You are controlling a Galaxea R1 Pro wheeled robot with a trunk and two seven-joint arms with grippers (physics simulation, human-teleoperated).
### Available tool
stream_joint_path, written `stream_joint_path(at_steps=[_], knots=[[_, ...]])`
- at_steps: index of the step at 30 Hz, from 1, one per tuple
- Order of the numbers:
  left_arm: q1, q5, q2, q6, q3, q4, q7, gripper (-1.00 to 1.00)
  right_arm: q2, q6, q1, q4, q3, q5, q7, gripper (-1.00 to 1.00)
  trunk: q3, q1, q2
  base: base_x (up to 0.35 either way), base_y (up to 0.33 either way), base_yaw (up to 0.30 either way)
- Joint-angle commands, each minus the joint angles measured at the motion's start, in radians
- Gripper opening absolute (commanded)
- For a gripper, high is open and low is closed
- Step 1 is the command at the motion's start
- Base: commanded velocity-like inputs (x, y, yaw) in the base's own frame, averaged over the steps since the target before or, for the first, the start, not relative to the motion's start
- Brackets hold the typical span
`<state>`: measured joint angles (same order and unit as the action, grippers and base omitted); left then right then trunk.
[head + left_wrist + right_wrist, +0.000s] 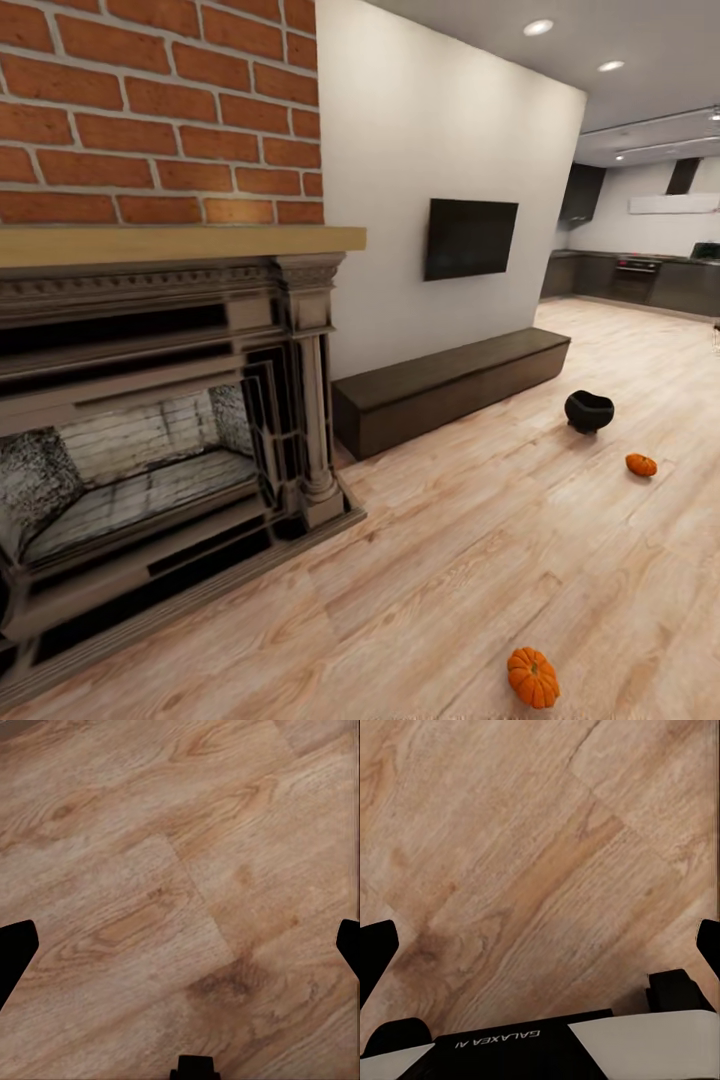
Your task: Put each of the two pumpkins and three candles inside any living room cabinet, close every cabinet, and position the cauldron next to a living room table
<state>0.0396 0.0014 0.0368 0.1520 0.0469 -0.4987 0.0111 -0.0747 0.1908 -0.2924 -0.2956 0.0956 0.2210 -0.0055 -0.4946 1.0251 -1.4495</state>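
A: Pumpkins? 
B: Two, orange, ribbed: near pumpkin (533, 677) and far pumpkin (641, 465), both on floor, well apart.
A: Cauldron? 
B: Cauldron (588, 410), black, upright, near cabinet (450, 387); cabinet long, dark brown, against wall, shut.

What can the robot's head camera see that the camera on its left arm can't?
Head view: a brick fireplace, a TV, the long dark cabinet, the black cauldron and two pumpkins, near and far, on the floor. Left wrist view: the left tool, open, holding nothing. Both: the wooden floor.
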Motion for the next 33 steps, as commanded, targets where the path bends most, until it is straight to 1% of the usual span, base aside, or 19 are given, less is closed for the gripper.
stream_joint_path(at_steps=[1, 6, 8, 13, 15, 20, 29, 33], knots=[[0.000, 0.000, 0.000, 0.003, 0.001, 0.000, 0.001, 1.00, -0.002, 0.005, 0.000, -0.002, 0.007, 0.003, -0.001, 1.00, -0.002, 0.000, -0.001, 0.000, 0.000, -0.264], [0.000, 0.000, -0.001, 0.003, 0.000, 0.001, 0.001, 1.00, -0.001, 0.002, 0.000, -0.002, 0.007, 0.004, -0.001, 1.00, -0.006, 0.000, -0.001, 0.000, 0.000, -0.261], [0.000, 0.000, -0.001, 0.003, -0.001, 0.000, 0.001, 1.00, 0.000, 0.001, 0.000, -0.002, 0.016, 0.004, -0.001, 1.00, -0.008, 0.000, -0.001, 0.000, 0.000, -0.259], [0.000, 0.000, -0.001, 0.003, -0.001, 0.000, 0.001, 1.00, 0.002, 0.000, 0.001, -0.002, 0.073, 0.003, -0.001, 1.00, -0.012, 0.000, -0.001, 0.000, 0.000, -0.258], [0.000, 0.000, -0.002, 0.003, -0.001, 0.001, 0.001, 1.00, 0.002, 0.000, 0.002, -0.002, 0.087, 0.003, -0.001, 1.00, -0.014, 0.000, -0.001, 0.000, 0.000, -0.258], [0.000, 0.000, -0.002, 0.003, -0.001, 0.001, 0.001, 1.00, 0.002, -0.001, 0.002, -0.002, 0.096, 0.003, -0.001, 1.00, -0.018, 0.000, -0.001, 0.000, 0.000, -0.258], [0.000, -0.003, -0.002, 0.003, -0.002, 0.001, 0.001, 1.00, 0.002, 0.001, 0.002, -0.002, 0.099, 0.003, -0.001, 1.00, -0.025, 0.000, -0.001, 0.000, 0.000, -0.259], [0.000, -0.003, -0.002, 0.003, -0.002, 0.000, 0.001, 1.00, 0.004, 0.001, 0.002, -0.002, 0.121, 0.003, -0.001, 1.00, -0.028, 0.000, -0.001, 0.000, 0.000, -0.259]])
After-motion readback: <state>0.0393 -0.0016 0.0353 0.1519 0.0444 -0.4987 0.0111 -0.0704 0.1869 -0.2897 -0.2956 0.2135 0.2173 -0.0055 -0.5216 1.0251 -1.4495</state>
